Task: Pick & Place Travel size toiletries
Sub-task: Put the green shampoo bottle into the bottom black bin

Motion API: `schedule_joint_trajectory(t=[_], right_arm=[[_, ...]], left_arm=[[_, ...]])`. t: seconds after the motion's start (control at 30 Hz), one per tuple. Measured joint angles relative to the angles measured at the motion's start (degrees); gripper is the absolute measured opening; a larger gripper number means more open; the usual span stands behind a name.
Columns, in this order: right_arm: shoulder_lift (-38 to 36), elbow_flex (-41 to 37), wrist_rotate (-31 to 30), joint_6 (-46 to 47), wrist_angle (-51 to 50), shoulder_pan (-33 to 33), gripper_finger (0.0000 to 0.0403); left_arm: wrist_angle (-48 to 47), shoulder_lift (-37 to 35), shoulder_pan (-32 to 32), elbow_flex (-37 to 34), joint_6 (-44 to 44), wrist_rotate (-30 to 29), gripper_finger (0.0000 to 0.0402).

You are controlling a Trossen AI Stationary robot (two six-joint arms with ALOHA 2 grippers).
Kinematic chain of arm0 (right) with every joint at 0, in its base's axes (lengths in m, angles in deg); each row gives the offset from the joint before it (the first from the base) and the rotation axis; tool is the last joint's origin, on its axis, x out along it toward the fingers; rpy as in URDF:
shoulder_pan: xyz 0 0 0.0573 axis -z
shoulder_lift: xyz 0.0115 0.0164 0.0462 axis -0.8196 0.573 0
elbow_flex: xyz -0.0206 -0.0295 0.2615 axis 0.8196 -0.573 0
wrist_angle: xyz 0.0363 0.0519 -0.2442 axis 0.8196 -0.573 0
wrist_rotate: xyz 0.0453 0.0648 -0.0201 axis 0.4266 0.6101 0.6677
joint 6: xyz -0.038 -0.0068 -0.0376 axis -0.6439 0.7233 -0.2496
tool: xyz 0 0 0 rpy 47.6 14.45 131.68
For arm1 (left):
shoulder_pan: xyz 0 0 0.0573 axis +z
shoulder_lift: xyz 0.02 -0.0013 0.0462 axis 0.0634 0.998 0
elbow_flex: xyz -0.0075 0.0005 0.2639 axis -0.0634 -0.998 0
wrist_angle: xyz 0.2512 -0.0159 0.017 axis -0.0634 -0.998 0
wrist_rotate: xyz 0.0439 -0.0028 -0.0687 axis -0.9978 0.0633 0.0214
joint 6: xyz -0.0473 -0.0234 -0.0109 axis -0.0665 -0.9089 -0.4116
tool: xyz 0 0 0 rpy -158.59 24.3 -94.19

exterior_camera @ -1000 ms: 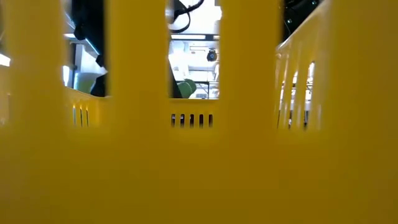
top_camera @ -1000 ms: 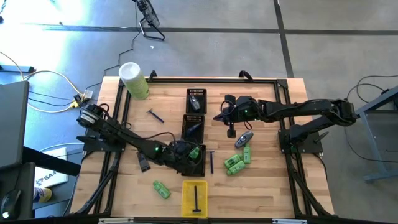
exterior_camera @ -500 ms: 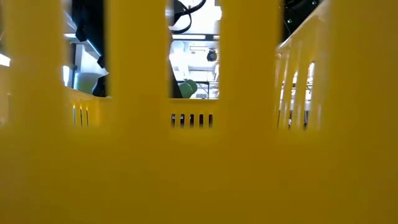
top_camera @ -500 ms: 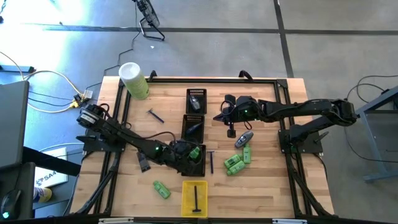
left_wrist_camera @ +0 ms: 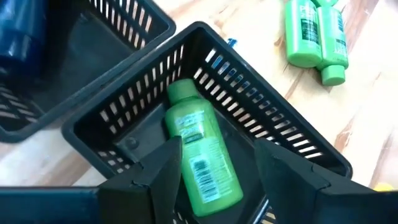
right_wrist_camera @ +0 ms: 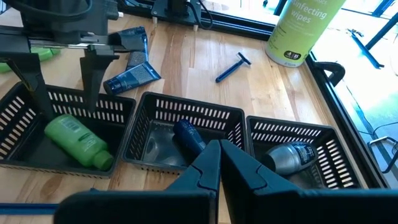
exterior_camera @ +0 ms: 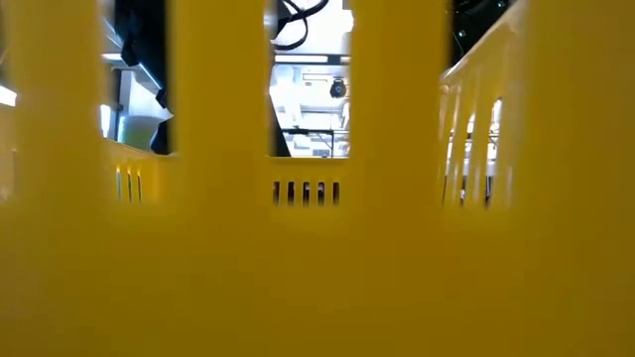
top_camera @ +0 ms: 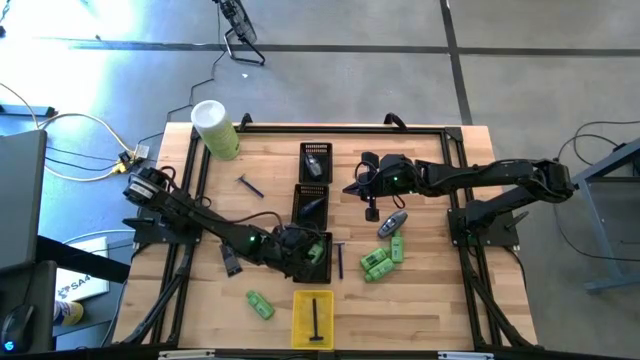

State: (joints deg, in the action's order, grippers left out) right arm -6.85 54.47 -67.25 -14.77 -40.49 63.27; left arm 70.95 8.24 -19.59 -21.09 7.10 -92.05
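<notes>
Lighting's pretty even daylight, you get a big washed-out glare patch on the floor, far off to the outer side of the left gripper (top_camera: pixel 300 252). Your low cam is basically useless: the yellow tray (exterior_camera: pixel 317 248) fills it, totally out of focus, with blown-out brightness through its slots. Both wrist views are sharp; the left gripper's fingers (left_wrist_camera: pixel 155 171) look dark and underexposed.

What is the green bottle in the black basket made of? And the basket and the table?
The green bottle looks like smooth, slightly shiny plastic with a printed label. The black basket looks like matte moulded plastic, judging by its even slots. The table looks like wood: pale planks with visible grain.
</notes>
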Motion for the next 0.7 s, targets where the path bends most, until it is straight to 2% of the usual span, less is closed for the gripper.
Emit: schedule_joint_trajectory(t=[0.2,0.57,0.7], right_arm=[[0.0,0.0,0.0,0.0,0.0,0.0,0.0004],[0.0,0.0,0.0,0.0,0.0,0.0,0.0004],[0.0,0.0,0.0,0.0,0.0,0.0,0.0004]], left_arm=[[0.4,-1.9,0.0,0.0,4.8,-2.4,0.0165],[-0.2,-7.2,0.0,0.0,22.8,-3.3,0.004],[-1.6,-8.0,0.0,0.0,27.6,-5.9,0.0005]])
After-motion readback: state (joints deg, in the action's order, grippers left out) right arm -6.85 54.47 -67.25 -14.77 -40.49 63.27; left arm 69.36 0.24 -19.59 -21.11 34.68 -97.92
